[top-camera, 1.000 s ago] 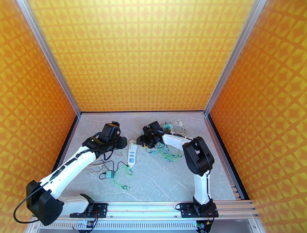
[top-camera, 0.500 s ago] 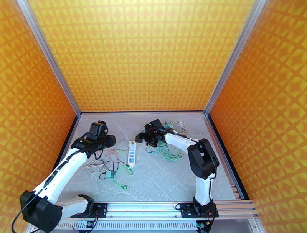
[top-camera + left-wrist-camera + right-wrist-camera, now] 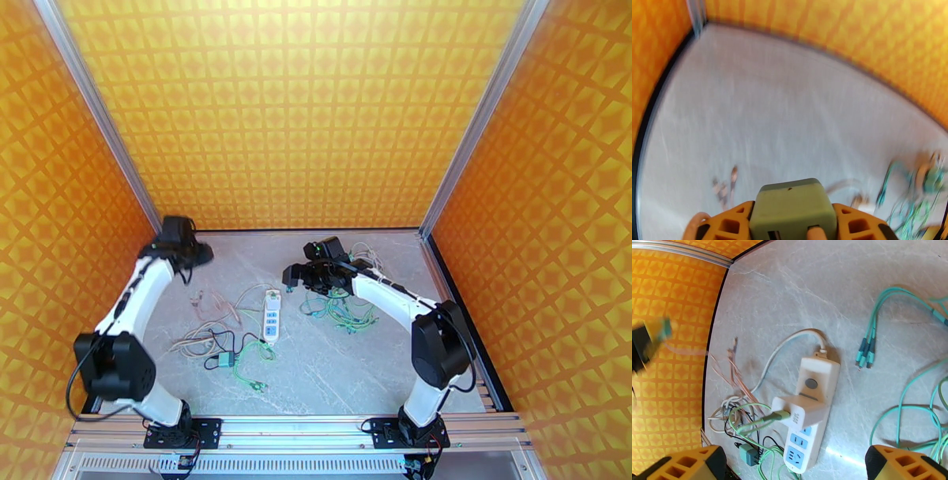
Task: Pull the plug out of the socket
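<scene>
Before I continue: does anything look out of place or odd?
The left gripper holds a green plug by the far-left corner, yet a white adapter with a green cable sits plugged in the strip. Tangled cables lie beside it.

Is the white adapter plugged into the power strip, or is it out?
Plugged in. The white adapter sits on the power strip over a socket, with a green cable attached.

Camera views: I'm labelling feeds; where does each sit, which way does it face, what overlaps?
Top external: above and behind the bases, looking down at the table; left arm and right arm show.
Left wrist: on the left arm, facing the far wall; left fingers grip a green plug.
Right wrist: looking down on the power strip; right fingers open.
Shared: power strip, top and right wrist.
</scene>
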`<state>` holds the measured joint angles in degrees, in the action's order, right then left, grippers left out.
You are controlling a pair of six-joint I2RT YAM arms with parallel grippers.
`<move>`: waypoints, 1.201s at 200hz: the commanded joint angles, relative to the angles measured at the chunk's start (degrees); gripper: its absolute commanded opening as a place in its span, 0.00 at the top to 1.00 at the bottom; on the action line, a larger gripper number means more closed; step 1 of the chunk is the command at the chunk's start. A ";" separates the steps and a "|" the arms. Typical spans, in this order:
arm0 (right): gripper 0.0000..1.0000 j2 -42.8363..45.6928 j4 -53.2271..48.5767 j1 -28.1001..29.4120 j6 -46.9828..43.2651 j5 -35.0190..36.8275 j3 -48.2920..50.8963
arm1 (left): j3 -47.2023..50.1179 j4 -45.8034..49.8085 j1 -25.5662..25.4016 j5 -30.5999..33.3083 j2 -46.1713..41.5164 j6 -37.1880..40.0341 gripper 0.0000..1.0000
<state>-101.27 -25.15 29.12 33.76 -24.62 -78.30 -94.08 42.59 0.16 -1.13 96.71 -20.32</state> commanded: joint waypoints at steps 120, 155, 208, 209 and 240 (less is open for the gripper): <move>0.02 1.78 -0.49 -0.30 1.39 2.27 2.44 | 1.47 -4.72 2.39 -8.55 16.28 -3.93 0.48; 0.02 0.76 0.35 -0.29 2.10 1.30 1.87 | 10.60 -6.76 2.39 -8.55 13.12 -5.22 0.41; 0.01 -0.99 0.27 -0.30 2.34 -0.16 0.10 | 19.60 -9.01 2.39 -8.99 6.64 -6.75 0.31; 0.02 -1.01 0.23 -0.30 2.31 -0.16 0.09 | 19.71 -8.97 2.39 -8.99 6.47 -6.75 0.31; 0.02 -1.68 0.31 -0.20 2.63 -0.26 -0.52 | 22.39 -9.15 2.34 -9.20 1.44 -7.86 0.21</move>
<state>-101.43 -25.21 29.12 35.38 -24.01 -76.97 -73.47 35.11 2.26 -9.21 103.11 -26.94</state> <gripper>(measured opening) 0.985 0.762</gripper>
